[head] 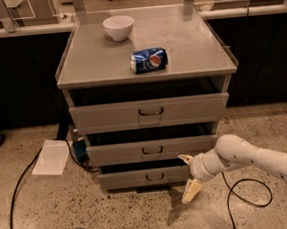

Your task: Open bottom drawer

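Camera view: the bottom drawer [134, 179], lowest of three; the gripper [188, 176], fingers spread apart, hovers at 3 o'clock of its handle [154, 176] (approach step, likely). Next: move toward 9 o'clock, hook it, pull. A can [149, 60] and bowl [119, 27] at 12 o'clock, floor cable [247, 194] at 4; none seems to block

White rounded arm [257, 156] — cream-fingered hand [188, 176] beside bottom drawer [139, 178]
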{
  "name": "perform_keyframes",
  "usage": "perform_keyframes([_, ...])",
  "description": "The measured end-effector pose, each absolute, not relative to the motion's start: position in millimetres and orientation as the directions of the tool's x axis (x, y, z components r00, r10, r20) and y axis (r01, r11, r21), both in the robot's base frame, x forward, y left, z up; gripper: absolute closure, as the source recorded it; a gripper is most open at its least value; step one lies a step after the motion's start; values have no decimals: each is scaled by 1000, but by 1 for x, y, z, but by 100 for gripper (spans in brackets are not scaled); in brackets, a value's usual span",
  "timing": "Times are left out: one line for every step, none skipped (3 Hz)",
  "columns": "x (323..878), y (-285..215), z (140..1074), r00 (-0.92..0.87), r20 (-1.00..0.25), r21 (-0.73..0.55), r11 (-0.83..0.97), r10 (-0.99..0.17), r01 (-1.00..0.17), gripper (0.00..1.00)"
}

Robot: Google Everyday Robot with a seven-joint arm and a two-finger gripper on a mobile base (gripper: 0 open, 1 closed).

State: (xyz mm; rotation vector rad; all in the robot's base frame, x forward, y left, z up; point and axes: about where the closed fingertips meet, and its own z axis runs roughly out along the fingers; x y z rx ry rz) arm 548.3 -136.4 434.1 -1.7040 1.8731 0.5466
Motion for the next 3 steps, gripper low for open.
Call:
perform_keyframes([558,-131,398,-57,-642,-43,110,-764,-993,0])
perform_keyframes([578,-125,347,-66,-657,-25,110,-751,-994,0])
perform_keyframes([594,-119,307,-73,-658,-14,109,-750,-994,0])
